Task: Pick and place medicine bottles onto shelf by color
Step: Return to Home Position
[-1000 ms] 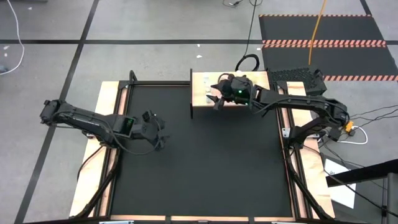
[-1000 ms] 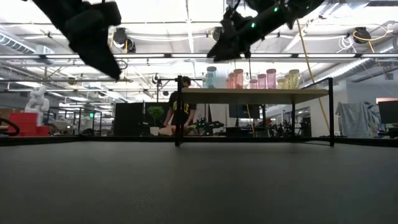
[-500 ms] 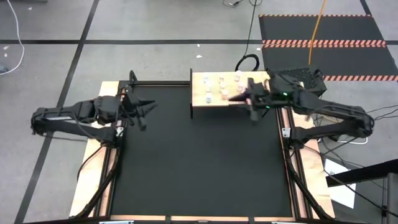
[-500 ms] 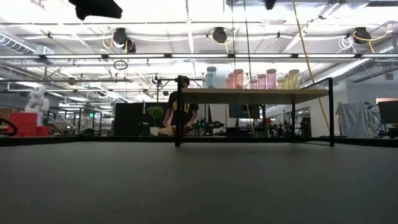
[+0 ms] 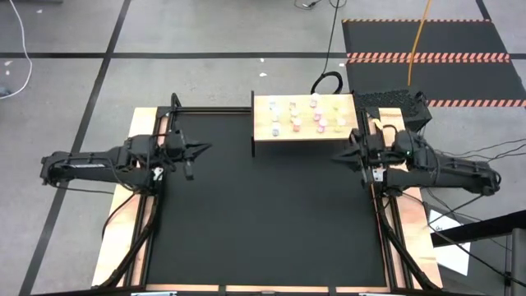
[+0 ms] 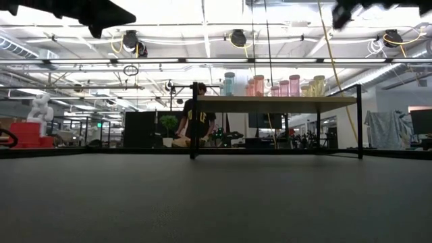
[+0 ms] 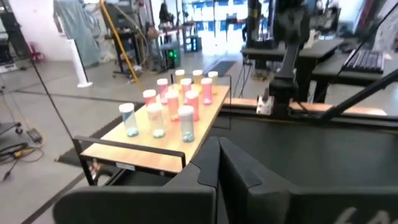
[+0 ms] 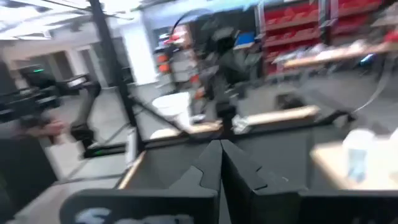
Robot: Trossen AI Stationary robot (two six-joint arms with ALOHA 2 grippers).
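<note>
Right gripper (image 5: 339, 154) pulled back from shelf (image 5: 263, 136); left gripper (image 5: 200, 149) parked opposite; jaws closed.

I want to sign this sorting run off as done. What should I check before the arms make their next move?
1. Tiny white-capped medicine bottles all on the light-wood shelf, none on the black tabletop: ok.
2. Bottles upright: ok.
3. Blue, pink and yellowish bottles grouped apart: ok in the left wrist view.
4. Left gripper shut, empty, at the table's left edge, off the shelf: ok.
5. Right gripper shut, empty, at the right edge: ok.
</note>
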